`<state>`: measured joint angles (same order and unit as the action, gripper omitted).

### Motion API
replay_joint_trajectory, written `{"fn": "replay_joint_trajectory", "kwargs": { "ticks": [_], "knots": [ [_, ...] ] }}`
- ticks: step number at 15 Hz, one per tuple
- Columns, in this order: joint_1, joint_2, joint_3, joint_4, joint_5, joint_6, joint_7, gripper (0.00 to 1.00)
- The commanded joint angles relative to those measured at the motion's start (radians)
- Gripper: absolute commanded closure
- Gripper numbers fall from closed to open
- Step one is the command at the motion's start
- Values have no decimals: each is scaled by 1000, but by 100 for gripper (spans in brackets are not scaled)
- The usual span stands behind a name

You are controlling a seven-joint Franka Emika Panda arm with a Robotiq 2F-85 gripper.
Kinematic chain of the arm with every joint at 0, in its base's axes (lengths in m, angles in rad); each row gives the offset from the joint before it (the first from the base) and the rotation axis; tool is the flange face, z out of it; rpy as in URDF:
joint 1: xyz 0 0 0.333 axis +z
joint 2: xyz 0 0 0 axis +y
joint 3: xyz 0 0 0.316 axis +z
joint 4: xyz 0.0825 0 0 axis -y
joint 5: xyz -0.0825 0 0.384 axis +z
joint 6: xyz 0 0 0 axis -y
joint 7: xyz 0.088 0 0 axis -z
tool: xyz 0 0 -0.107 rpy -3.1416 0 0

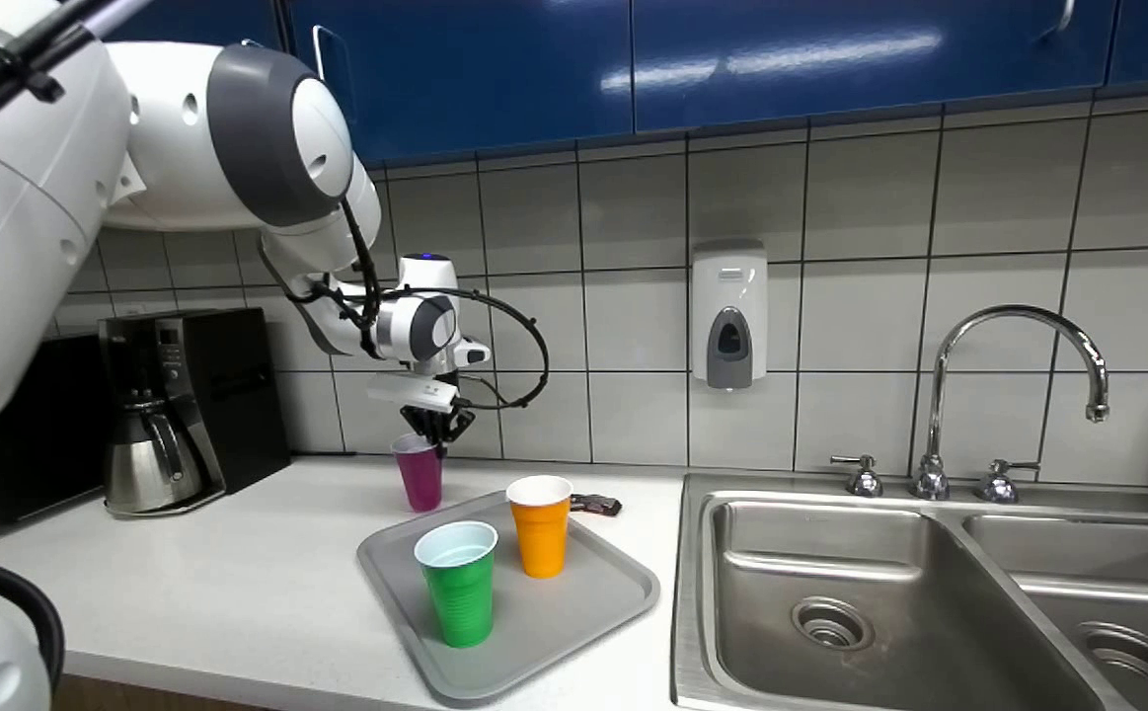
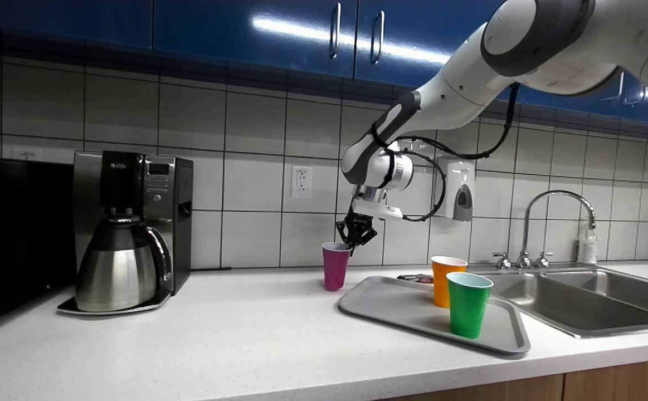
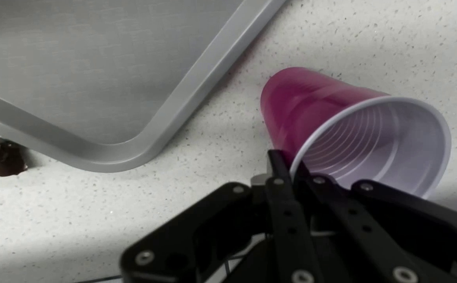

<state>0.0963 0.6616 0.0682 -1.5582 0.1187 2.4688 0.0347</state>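
Observation:
A purple cup with a pale inside stands on the counter or just above it beside the grey tray; it shows in both exterior views (image 1: pixel 420 481) (image 2: pixel 335 269) and the wrist view (image 3: pixel 303 102). My gripper (image 3: pixel 289 163) is shut on its rim, one finger inside the cup and one outside. The gripper also shows in both exterior views (image 1: pixel 440 446) (image 2: pixel 351 250), pointing down at the cup. The grey tray (image 1: pixel 574 617) (image 2: pixel 396 303) bears an orange cup (image 1: pixel 540 538) (image 2: pixel 442 287) and a green cup (image 1: pixel 460 597) (image 2: pixel 467 309), both upright.
A small dark wrapped item (image 1: pixel 595 505) (image 3: pixel 0 159) lies behind the tray near the wall. A coffee maker (image 2: pixel 128 239) stands on the counter. A steel sink (image 1: pixel 830 553) with a faucet lies beyond the tray. A soap dispenser (image 1: pixel 729 316) hangs on the wall.

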Motion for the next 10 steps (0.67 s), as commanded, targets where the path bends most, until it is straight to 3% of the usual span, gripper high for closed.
{"fn": "replay_joint_trajectory", "kwargs": {
  "ticks": [1,10],
  "knots": [
    [-39,-45,34,-33,32,1,-35,99],
    [-87,-111,62,-91,46,-18,-141,99]
  ]
}}
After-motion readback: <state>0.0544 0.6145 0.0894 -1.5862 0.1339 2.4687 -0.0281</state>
